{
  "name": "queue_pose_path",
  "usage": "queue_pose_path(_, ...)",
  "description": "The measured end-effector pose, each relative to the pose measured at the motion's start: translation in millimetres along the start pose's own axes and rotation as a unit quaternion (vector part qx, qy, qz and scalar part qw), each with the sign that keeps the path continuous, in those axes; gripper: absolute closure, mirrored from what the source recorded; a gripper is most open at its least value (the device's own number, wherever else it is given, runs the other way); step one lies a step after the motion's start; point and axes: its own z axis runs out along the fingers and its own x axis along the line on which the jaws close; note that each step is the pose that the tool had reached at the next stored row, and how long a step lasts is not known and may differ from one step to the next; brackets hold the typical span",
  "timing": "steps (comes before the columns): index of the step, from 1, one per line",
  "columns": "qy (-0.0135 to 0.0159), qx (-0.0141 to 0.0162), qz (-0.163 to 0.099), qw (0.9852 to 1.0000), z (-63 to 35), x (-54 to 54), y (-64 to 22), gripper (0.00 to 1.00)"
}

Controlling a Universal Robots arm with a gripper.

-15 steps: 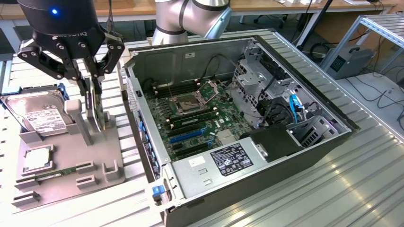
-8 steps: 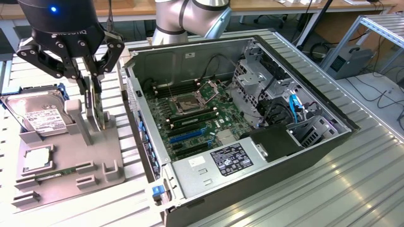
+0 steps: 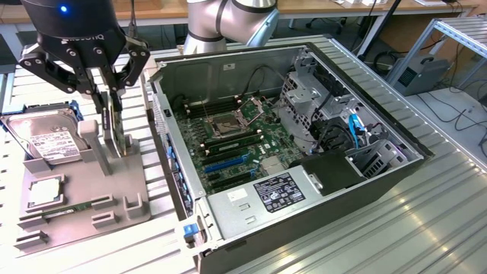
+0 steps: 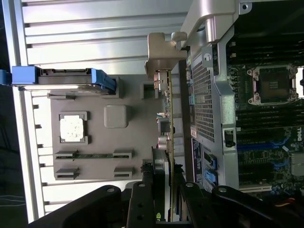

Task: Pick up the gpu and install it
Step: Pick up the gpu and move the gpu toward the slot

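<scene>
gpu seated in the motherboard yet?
No, the gpu stands on edge in the gray fixture outside the computer case, with the end effector at its top.

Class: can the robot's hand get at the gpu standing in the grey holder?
Apparently yes: the hand sits closed on the upright gpu's top edge, with nothing between them.

The gpu (image 3: 116, 128) stands over the tray (image 3: 72, 188) — between hard drive (image 3: 47, 140) and case (image 3: 213, 74).
</scene>
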Motion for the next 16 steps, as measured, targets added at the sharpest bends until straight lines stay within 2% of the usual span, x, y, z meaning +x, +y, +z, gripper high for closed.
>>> queue_pose_path(16,0.0000,0.0000,0.000,1.0000,-4.0,-0.1,0.1,0.73)
